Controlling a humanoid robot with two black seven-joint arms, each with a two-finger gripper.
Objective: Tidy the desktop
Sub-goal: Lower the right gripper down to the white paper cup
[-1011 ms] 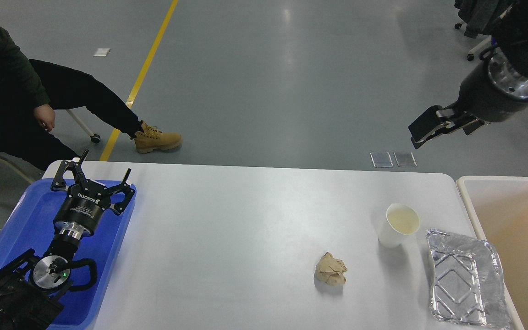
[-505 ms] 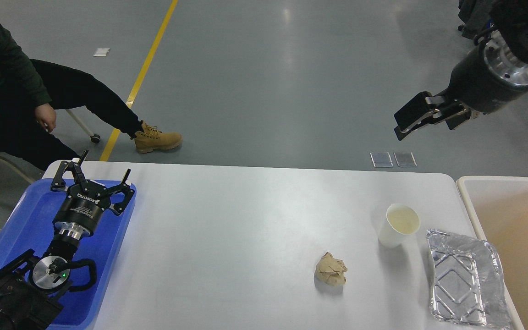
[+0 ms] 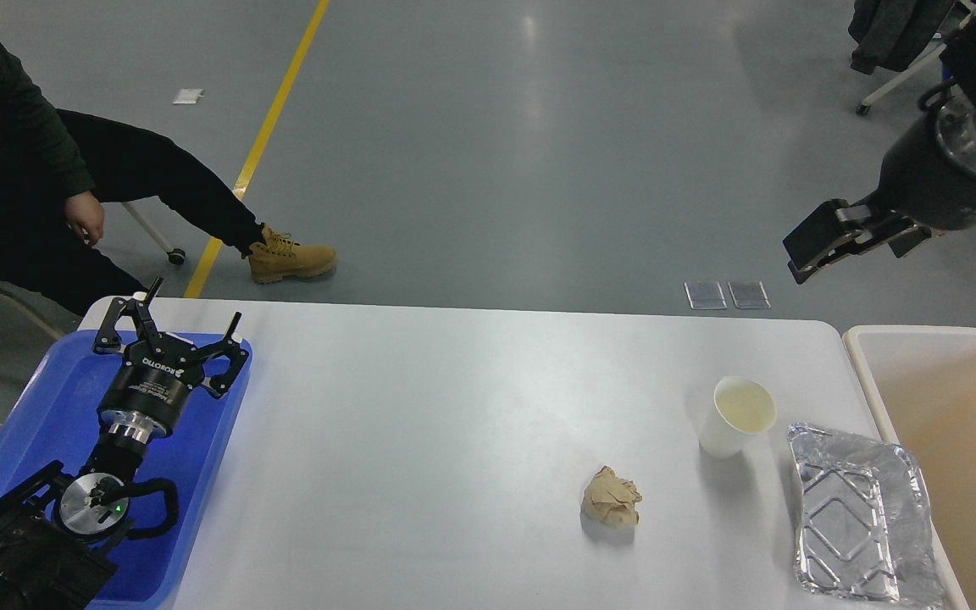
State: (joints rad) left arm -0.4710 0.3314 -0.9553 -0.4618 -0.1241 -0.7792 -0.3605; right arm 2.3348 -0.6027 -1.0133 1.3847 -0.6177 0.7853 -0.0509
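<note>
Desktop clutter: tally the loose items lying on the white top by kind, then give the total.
On the desktop:
Paper cup: 1
Crumpled brown paper ball: 1
Foil tray: 1
Total: 3

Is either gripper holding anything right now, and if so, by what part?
Nothing is held. The left gripper is open over the blue tray; the right gripper hangs in the air with nothing in it.
</note>
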